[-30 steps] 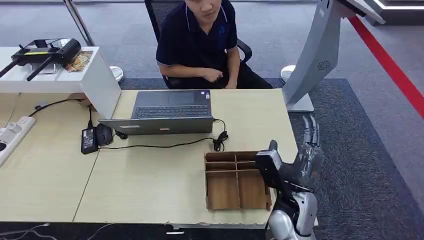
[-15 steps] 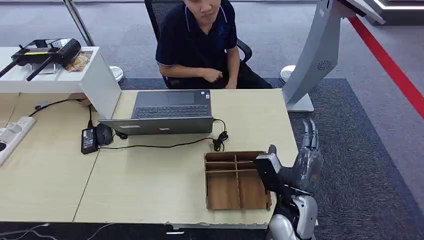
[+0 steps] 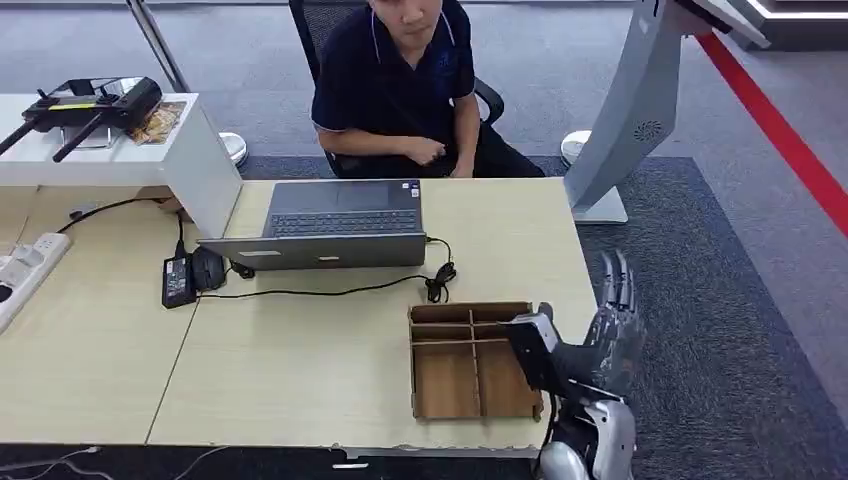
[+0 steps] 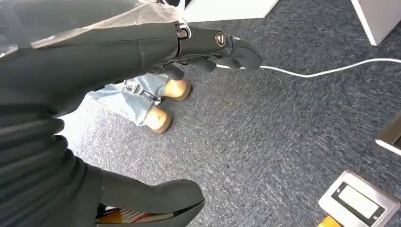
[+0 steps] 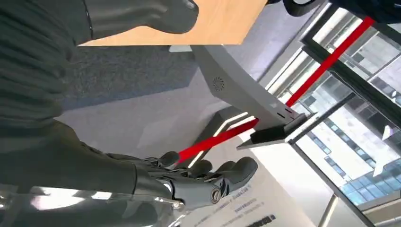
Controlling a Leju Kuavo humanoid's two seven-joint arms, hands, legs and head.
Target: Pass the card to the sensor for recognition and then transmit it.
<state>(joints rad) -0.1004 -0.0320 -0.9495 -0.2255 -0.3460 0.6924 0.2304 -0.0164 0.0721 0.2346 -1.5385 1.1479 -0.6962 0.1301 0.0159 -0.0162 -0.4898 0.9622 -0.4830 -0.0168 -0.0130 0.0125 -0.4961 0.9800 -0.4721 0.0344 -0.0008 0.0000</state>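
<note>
My right hand (image 3: 592, 340) hovers at the table's right front edge with its fingers (image 3: 617, 285) stretched straight and pointing away. Its thumb (image 3: 530, 345) lies over the right rim of the divided wooden box (image 3: 465, 365), and nothing is in the hand. In the right wrist view that hand (image 5: 156, 175) is spread and bare, with the grey kiosk stand (image 5: 236, 90) beyond it. My left hand (image 4: 94, 61) hangs over grey carpet, fingers (image 4: 222, 45) and thumb (image 4: 156, 194) apart, holding nothing.
A person (image 3: 400, 80) sits behind the table (image 3: 300, 370) at an open laptop (image 3: 335, 225). Its cable (image 3: 330, 292) and a power brick (image 3: 177, 280) lie on the table. The kiosk stand (image 3: 635, 110) rises at the right. On the floor are a white cable (image 4: 331, 71) and a small grey device (image 4: 357, 203).
My right hand has barely moved at the table's right edge, its thumb still over the box rim. Nothing else has moved.
</note>
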